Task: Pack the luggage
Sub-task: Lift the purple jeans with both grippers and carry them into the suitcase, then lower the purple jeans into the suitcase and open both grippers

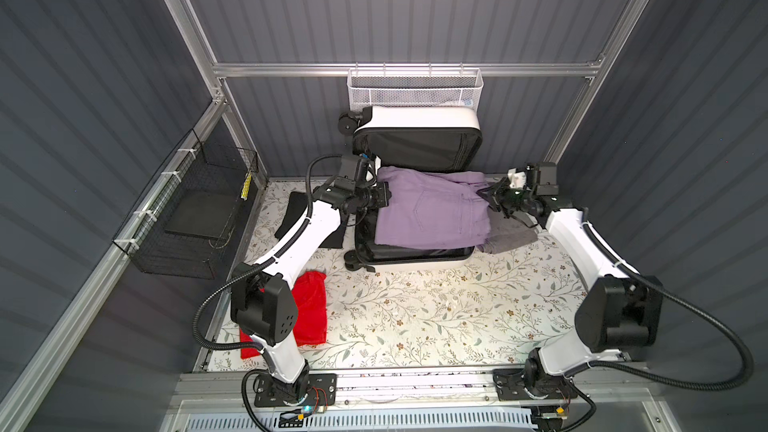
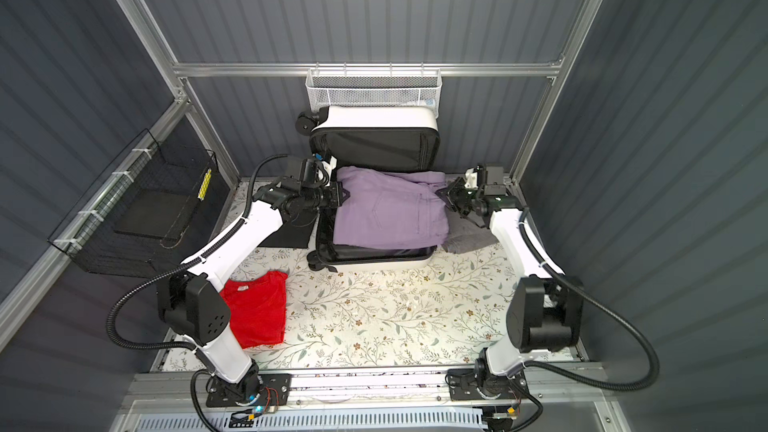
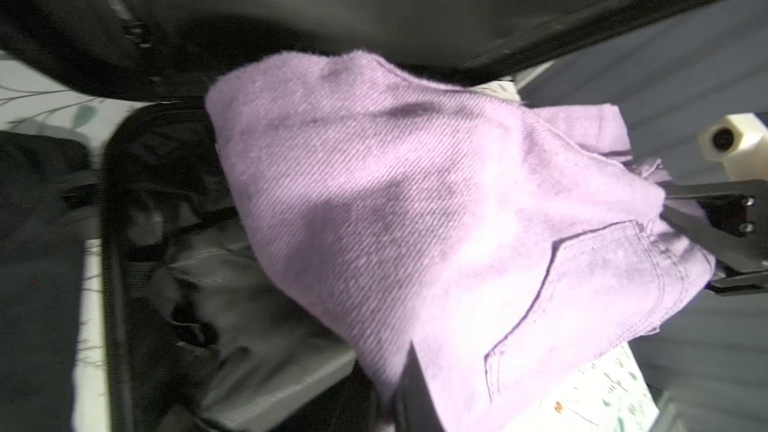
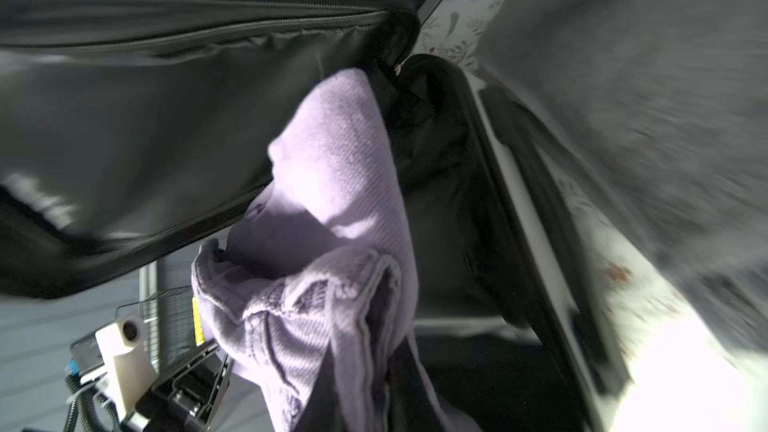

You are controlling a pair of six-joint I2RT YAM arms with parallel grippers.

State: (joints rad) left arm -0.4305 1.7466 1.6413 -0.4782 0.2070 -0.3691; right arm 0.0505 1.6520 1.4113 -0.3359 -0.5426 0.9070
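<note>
Luggage: the luggage (image 1: pixel 415 264) is lying open at the back middle of the table (image 1: pixel 436 313), its base flat and its lid standing upright against the back wall, just under the white mesh basket (image 1: pixel 415 91).
Done so far: the folded purple jeans (image 1: pixel 432 209) are hanging over the base between the two grippers. In both wrist views the black lining is showing under them, so I am judging them as not yet laid down.
Left gripper: the left gripper (image 1: pixel 384 196) is pinching the left edge of the jeans, its fingers pressed together on the cloth.
Right gripper: the right gripper (image 1: pixel 490 197) is pinching the right edge near the pocket, its fingers closed on the denim in the same way.
Left to do: the jeans are waiting to be lowered and released. A grey garment (image 1: pixel 513 238) is lying just beside the right rim, a black garment (image 1: pixel 297 211) beside the left rim, and a red garment (image 1: pixel 309 305) near the left arm's base. Probably these are going in too, and then the lid is coming down.
Edges: the right side of the jeans is reaching past the right rim, and the far fold is sitting close to the lid, so the cloth is risking a catch on the rim.
Open room: the front strip of the base is showing bare lining, and the table in front of the luggage is offering free space. The black wire basket (image 1: pixel 187 218) is hanging well apart on the left wall.
</note>
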